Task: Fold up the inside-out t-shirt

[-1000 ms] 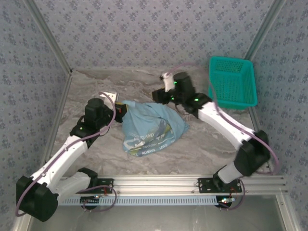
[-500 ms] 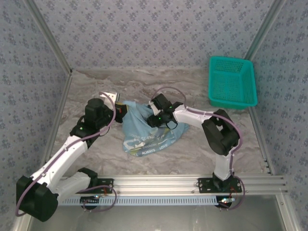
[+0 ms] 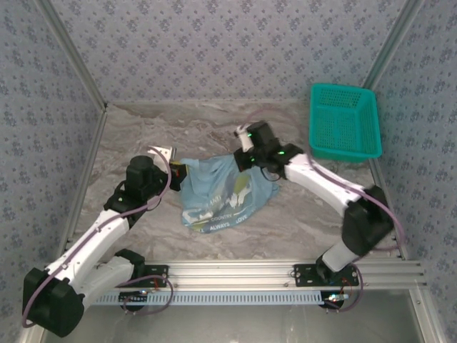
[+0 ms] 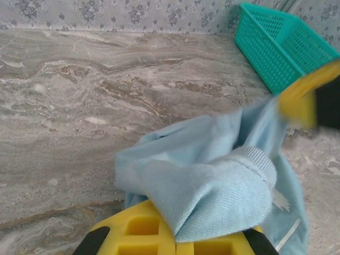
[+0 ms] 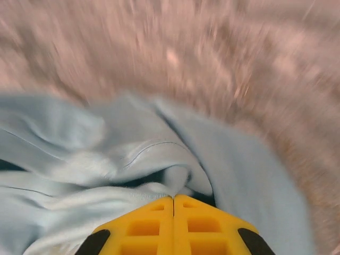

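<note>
Crumpled soft blue t-shirt (image 3: pixel 218 196) on veined marble table (image 3: pixel 143 128), folds pinched by left hand (image 4: pixel 178 236) and right hand (image 5: pixel 173 202).

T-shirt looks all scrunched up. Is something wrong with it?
Yes: the t-shirt lies crumpled in a heap, not spread flat, pinched at its edges by the left tool and the right tool. Nothing looks torn or spilled.

Soft, even light falls from overhead, so the marbled surface (image 3: pixel 200 121) shows only faint shadows beneath the arms and no glare. The right wrist view is smeared by motion blur, its stone streaked. In the left wrist view the t-shirt (image 4: pixel 212 186) near the lens looks soft, and the right end effector (image 4: pixel 304 101) is a yellow blur.
</note>
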### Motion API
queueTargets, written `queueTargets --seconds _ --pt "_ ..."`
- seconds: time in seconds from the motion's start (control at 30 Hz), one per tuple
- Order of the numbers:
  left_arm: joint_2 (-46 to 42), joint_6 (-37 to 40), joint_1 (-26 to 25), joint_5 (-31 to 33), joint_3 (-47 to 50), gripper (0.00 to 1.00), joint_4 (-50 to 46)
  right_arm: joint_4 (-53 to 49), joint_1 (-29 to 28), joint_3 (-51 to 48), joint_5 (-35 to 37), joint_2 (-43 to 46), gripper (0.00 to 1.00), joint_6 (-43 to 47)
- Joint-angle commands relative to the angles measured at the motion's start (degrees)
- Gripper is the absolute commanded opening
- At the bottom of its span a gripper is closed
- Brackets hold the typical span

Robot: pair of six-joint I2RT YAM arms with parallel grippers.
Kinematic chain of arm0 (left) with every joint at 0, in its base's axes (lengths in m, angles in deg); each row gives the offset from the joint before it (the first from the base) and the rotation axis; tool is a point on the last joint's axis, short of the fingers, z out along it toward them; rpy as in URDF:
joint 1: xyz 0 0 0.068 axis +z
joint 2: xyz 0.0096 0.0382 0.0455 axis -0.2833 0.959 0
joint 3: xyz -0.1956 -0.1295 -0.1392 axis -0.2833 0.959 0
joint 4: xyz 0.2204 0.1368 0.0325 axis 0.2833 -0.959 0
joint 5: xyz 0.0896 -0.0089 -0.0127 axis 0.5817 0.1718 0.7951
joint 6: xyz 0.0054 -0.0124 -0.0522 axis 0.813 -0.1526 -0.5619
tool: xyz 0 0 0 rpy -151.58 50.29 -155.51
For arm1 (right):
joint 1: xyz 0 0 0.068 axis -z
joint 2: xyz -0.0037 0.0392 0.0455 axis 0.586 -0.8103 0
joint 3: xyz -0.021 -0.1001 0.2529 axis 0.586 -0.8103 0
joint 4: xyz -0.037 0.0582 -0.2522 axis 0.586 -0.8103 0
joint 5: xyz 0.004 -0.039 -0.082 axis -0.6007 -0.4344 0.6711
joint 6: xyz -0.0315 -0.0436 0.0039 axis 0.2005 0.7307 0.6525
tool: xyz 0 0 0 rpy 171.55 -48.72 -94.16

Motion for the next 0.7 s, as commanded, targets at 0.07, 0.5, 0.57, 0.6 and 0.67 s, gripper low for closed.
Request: queueTargets --seconds 0.07,0.5,0.57,0.6,0.67 --pt "-2.03 -0.09 0.46 -0.94 1.87 0.0 5.73 8.67 2.94 -6.12 -6.21 7.82 0.0 -2.41" --pt "-1.69 -2.63 0.41 3.43 -13.99 0.0 9.1 12.04 5.59 1.18 5.38 17.39 0.0 1.22" --pt "-1.82 -2.23 0.43 3.74 -20.32 0.0 9.1 14.25 5.84 4.19 7.48 20.53 0.0 1.73" --pt "-2.01 -1.53 0.41 3.7 -23.67 0.0 8.98 15.8 5.83 5.82 8.75 21.81 0.0 1.88" --pt "-2.06 -0.21 0.46 3.29 -28.77 0.0 8.09 17.01 4.97 9.17 9.54 22.99 0.0 3.66"
